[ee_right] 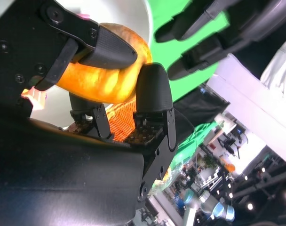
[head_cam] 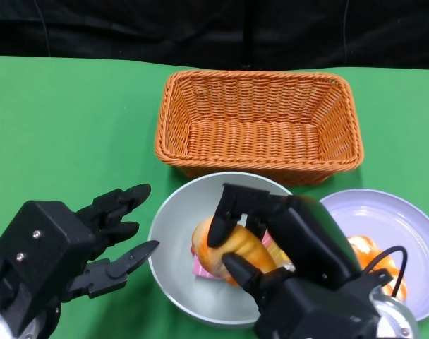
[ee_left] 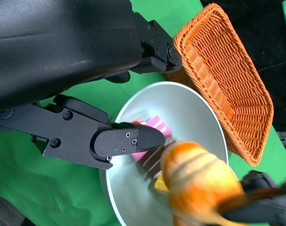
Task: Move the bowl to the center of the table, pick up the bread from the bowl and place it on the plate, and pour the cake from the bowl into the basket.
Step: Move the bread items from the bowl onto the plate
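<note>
In the head view: pink cake (ee_left: 154,126) under bread (ee_left: 199,176).

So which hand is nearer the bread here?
The right hand: its fingers are wrapped around the bread over the bowl. The left hand is open beside the bowl's outer rim, not touching the bread.

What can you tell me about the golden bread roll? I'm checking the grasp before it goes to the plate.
The golden-orange bread roll is oblong and glossy, with paler stripes across its crust. The right hand grips it, black fingers over its top and under its side. It sits over the round grey bowl, above a pink cake piece, clear of both. In the left wrist view it is blurred.
</note>
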You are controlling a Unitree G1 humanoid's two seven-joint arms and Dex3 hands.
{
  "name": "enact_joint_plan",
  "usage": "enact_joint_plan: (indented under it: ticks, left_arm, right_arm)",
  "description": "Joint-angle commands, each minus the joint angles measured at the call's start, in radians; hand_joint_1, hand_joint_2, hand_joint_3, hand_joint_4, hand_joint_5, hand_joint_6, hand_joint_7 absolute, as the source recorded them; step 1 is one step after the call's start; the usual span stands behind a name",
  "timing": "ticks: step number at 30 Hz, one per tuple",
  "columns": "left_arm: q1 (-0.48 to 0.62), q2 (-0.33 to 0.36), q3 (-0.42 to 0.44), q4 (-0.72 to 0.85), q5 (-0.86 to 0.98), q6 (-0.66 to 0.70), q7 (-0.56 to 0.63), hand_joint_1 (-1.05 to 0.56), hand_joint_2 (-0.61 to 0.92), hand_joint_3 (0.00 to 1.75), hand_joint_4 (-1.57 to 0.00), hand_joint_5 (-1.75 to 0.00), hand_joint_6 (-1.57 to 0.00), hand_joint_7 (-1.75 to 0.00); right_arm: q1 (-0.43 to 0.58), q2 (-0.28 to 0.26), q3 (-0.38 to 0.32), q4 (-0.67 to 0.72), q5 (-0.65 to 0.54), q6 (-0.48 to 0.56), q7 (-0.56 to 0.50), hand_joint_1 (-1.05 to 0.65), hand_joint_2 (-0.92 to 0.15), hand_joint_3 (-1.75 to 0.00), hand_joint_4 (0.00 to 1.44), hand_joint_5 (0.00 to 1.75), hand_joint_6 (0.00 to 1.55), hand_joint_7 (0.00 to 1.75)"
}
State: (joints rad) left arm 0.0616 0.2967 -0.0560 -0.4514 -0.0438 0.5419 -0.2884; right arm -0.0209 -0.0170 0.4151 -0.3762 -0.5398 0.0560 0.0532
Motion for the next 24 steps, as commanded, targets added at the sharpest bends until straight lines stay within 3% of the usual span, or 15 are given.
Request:
enact_joint_plan:
  ticks: [1, 8, 12, 24]
  left_arm:
    - [0.003, 0.008, 0.009, -0.003, 0.001, 0.0, 0.002, -0.45, 0.92, 0.44, 0.0, -0.65, -0.27, -0.01]
    - [0.0, 0.005, 0.013, 0.006, -0.005, 0.002, 0.0, -0.44, 0.92, 0.45, 0.0, -0.64, -0.27, -0.01]
    - [-0.002, 0.001, 0.015, 0.008, -0.01, 0.005, 0.0, -0.44, 0.92, 0.45, 0.0, -0.64, -0.27, -0.01]
    - [-0.006, -0.004, 0.01, 0.004, -0.007, 0.012, 0.003, -0.43, 0.92, 0.46, 0.0, -0.64, -0.27, 0.0]
  right_arm:
    - [0.023, 0.013, -0.03, -0.083, 0.062, 0.071, 0.045, -0.09, -0.17, -1.69, 0.96, 1.75, 0.77, 1.7]
    - [0.041, 0.038, -0.075, -0.23, 0.213, 0.271, 0.145, 0.0, -0.24, -1.65, 0.9, 1.75, 0.74, 1.68]
    - [0.058, 0.061, -0.116, -0.279, 0.268, 0.298, 0.117, 0.0, -0.27, -1.63, 0.95, 1.75, 0.75, 1.67]
    - [0.058, 0.062, -0.245, -0.325, 0.296, 0.335, 0.033, -0.03, -0.29, -1.62, 0.95, 1.75, 0.74, 1.7]
